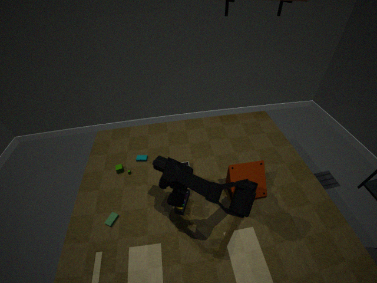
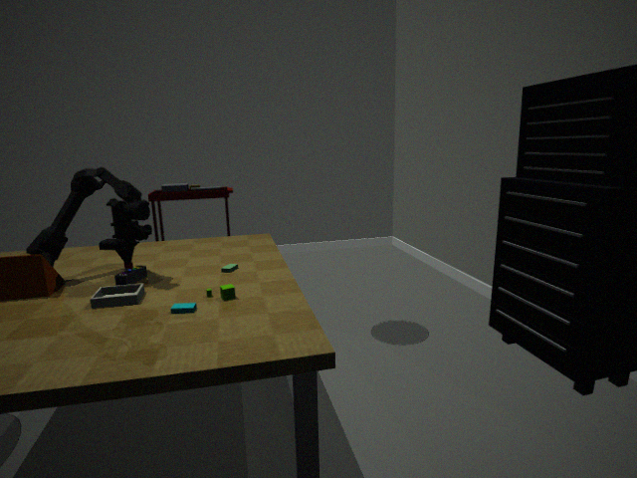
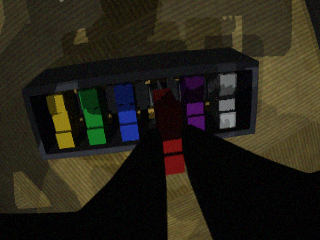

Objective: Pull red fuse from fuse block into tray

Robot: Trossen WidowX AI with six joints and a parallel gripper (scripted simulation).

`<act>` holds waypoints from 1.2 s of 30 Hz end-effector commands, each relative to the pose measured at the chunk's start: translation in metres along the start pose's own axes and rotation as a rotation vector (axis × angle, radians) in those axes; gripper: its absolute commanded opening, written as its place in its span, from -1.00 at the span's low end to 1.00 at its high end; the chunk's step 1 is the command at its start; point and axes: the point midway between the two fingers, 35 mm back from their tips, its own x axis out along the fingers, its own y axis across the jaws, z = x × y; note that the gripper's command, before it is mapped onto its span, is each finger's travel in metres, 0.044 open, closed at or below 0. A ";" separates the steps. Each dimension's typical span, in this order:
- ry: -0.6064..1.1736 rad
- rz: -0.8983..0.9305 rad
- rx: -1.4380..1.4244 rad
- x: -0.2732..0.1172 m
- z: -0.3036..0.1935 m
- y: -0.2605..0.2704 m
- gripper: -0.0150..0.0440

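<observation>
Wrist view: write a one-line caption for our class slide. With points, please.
Gripper (image 1: 179, 204) (image 2: 128, 264) (image 3: 170, 138) shut on the red fuse (image 2: 128, 266) (image 3: 173, 156), above a fuse block (image 1: 180, 211) (image 2: 123, 279) (image 3: 150, 64) holding yellow, green, blue, purple and white fuses.

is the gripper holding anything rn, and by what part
The red fuse, pinched between the gripper's two fingers by its upper body; its exact grip height cannot be told.
</observation>
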 end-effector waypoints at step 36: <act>-0.006 -0.013 -0.004 -0.033 0.037 -0.055 -0.49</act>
